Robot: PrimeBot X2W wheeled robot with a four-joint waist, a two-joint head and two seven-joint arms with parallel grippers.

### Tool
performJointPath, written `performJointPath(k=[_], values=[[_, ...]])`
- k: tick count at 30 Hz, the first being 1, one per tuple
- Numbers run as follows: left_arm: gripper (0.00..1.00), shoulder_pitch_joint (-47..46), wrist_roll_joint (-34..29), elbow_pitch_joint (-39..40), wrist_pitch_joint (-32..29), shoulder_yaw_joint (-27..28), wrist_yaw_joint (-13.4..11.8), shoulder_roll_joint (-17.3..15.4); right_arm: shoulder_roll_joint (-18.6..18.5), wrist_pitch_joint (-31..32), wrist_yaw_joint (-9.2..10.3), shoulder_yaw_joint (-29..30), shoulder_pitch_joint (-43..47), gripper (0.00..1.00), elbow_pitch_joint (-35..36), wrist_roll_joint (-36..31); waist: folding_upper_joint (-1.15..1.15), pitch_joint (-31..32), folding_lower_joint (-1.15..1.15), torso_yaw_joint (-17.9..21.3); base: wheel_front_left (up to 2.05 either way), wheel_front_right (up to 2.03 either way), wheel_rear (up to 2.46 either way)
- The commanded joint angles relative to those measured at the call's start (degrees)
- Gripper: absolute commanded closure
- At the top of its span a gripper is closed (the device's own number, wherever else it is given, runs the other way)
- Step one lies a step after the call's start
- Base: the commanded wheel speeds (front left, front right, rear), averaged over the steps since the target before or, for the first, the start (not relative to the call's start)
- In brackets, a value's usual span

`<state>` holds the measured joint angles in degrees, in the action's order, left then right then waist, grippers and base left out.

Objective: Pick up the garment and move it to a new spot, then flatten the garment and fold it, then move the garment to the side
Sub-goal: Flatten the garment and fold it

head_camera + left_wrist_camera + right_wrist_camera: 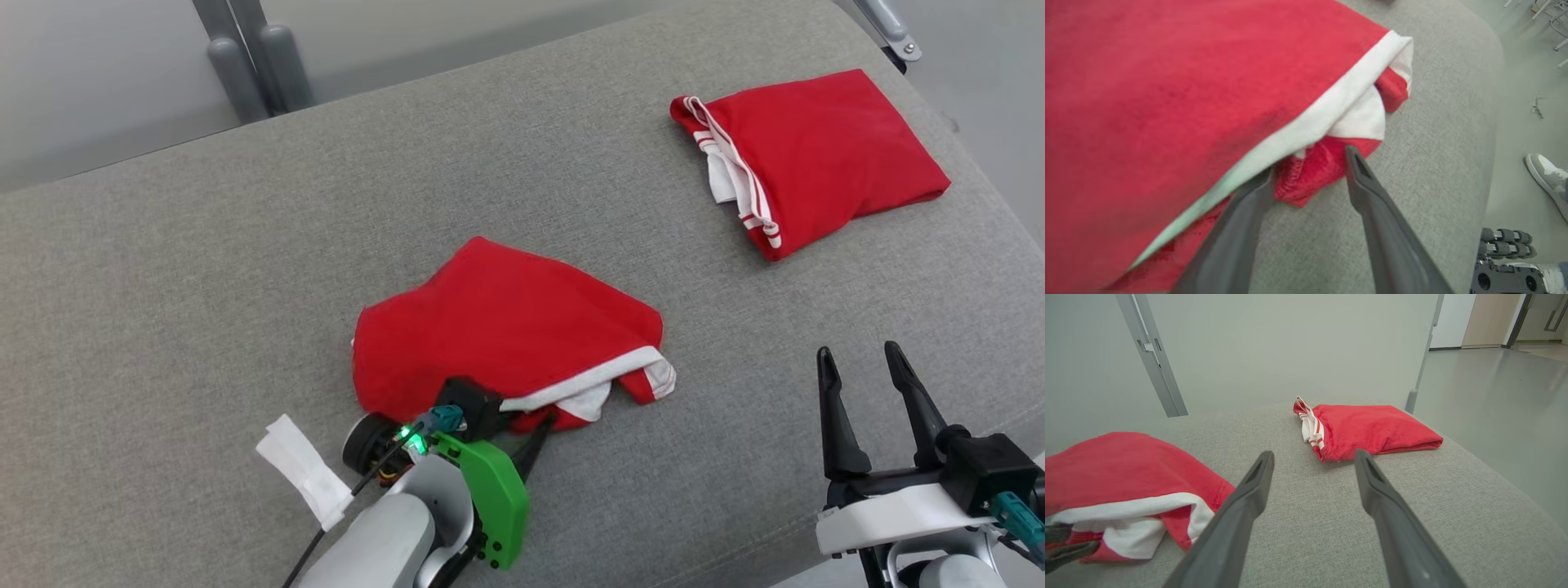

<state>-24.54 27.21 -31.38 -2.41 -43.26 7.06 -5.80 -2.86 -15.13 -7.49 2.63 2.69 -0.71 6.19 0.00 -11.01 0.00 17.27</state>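
Left gripper (1309,163) straddles the bunched hem of the crumpled red garment (1167,102), jaws apart, nothing pinched yet, seemingly to lift it; right gripper (858,349) hovers wide open and empty.

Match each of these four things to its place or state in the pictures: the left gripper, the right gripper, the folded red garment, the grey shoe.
Column one
1. left gripper
2. right gripper
3. folded red garment
4. grey shoe

Column two
A. on the floor, off the grey padded surface
B. lying at the padded surface's far right
C. open, clear of both garments
D. fingers astride the crumpled red garment's near edge

Pairs: 1-D, 2-C, 3-B, 4-A.
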Motion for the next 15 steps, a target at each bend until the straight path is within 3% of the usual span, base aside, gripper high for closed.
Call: performJointPath(k=[1,8,15], values=[[1.00,-0.46,1.16,0.88,-1.38,-0.60,0.28,-0.77,-0.08,0.00,-0.01,0.18,0.17,0.00,-0.29,0.40,0.00,-0.03,0.00,-0.32,0.00,0.00,0.00],[1.00,-2.59,8.29,11.98,-4.09,1.28,0.49,-2.13,-0.08,0.00,-0.01,0.53,0.93,0.00,-0.66,1.68,0.00,0.59,0.00,-2.19,0.00,0.00,0.00],[1.00,-5.39,20.29,28.25,-11.02,8.26,-0.73,-1.44,-0.08,0.00,-0.01,0.76,0.93,0.00,-1.02,1.96,0.00,1.78,0.00,-4.22,0.00,0.00,0.00]])
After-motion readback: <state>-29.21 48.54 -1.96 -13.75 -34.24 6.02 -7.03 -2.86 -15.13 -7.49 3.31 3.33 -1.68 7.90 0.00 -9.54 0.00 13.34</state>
